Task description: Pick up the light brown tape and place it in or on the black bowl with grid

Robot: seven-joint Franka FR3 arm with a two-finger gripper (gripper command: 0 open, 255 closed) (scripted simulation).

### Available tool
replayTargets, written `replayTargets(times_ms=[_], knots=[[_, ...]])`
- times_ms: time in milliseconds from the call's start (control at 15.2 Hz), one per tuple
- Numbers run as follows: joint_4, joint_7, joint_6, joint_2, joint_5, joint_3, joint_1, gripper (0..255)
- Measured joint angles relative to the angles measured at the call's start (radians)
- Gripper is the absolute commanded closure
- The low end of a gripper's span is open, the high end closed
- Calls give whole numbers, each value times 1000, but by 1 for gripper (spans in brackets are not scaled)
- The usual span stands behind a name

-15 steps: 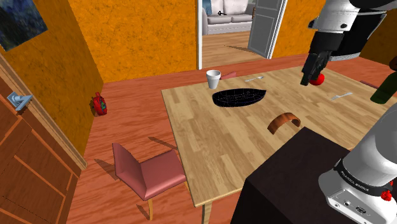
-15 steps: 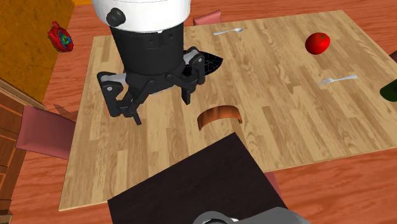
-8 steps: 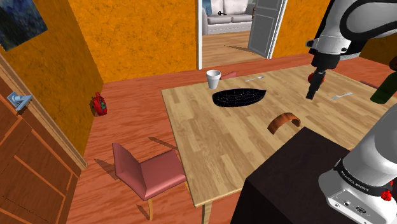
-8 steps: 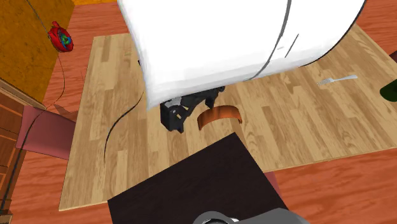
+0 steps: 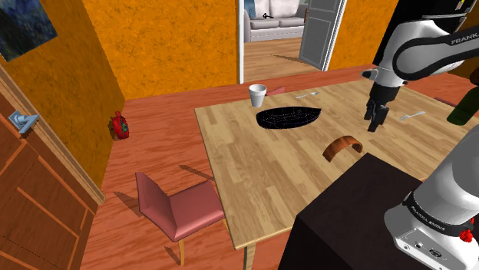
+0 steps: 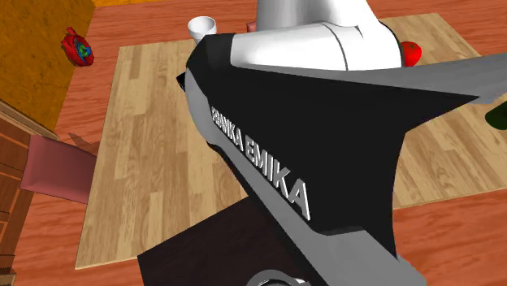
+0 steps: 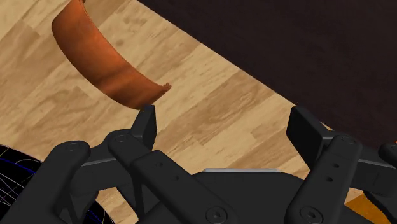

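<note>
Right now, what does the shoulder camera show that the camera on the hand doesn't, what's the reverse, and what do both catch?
Shoulder view, not wrist: a white cup, a pink chair, a silver fork, a red object on the floor and an open doorway. Wrist view, not shoulder: a close look at the black tool, its two fingers plainly apart with nothing between them. Both: the curved reddish-brown tape strip, the black grid bowl, the light wooden table and the dark stand.

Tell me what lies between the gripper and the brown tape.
Nothing but bare wooden tabletop: in the shoulder view the open gripper hangs apart from the curved brown tape, with no object between them.
</note>
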Motion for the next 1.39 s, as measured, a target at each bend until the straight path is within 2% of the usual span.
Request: replayTargets(times_ms=[132, 396, 594, 660, 726, 858, 924, 990, 1122, 1386], knots=[[1, -87, 79, 68, -34, -62, 12, 0], [38, -281, 268, 266, -43, -204, 87, 0], [82, -473, 400, 427, 33, -324, 186, 0], [99, -559, 450, 499, 99, -371, 240, 0], [122, -665, 491, 574, 193, -411, 294, 0], [167, -907, 545, 722, 419, -409, 335, 0], [199, -1061, 564, 803, 582, -370, 313, 0], [204, -1131, 584, 838, 661, -330, 285, 0], [221, -1221, 608, 894, 767, -259, 230, 0], [245, -1329, 646, 975, 912, -141, 141, 0]])
